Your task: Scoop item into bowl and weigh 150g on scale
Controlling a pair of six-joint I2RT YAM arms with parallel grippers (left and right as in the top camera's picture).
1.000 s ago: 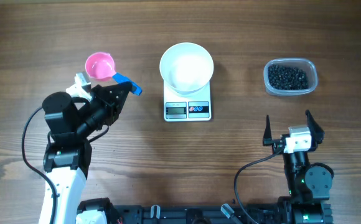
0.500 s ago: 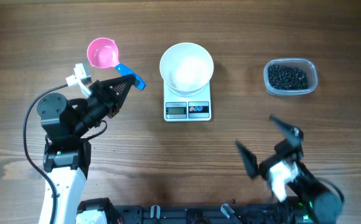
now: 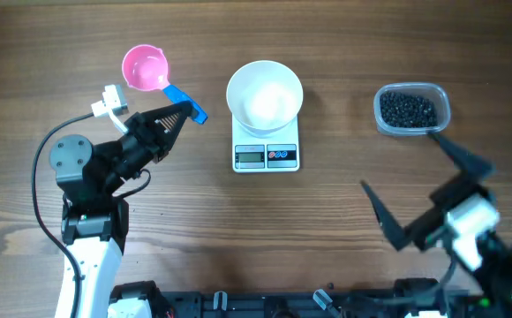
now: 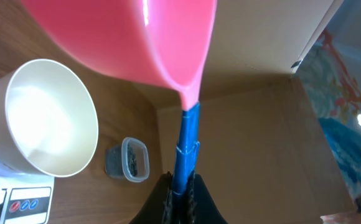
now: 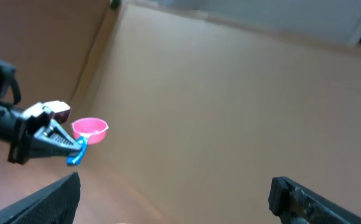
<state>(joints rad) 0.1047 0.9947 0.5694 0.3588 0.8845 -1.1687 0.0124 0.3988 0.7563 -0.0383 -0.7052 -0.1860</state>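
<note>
Beads [image 3: 406,109] lay loose in the clear tub [image 3: 446,113] on the tabletop's [image 3: 327,203] right side, probably light, rolling and spill-prone, so best scooped. The left end effector [image 3: 178,113] pinched the pink scoop [image 3: 144,68] by its blue handle [image 3: 188,108]; the right end effector [image 3: 396,159] stood spread.

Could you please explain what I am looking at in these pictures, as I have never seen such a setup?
These are two robot arms at a wooden table, each ending in a two-finger gripper. One picture looks down from above; the other two come from cameras on the arms' wrists. On the table a white bowl sits on a small scale, and a clear tub holds black beads. The left gripper is shut on the blue handle of a pink scoop. The right gripper is open and empty.
</note>
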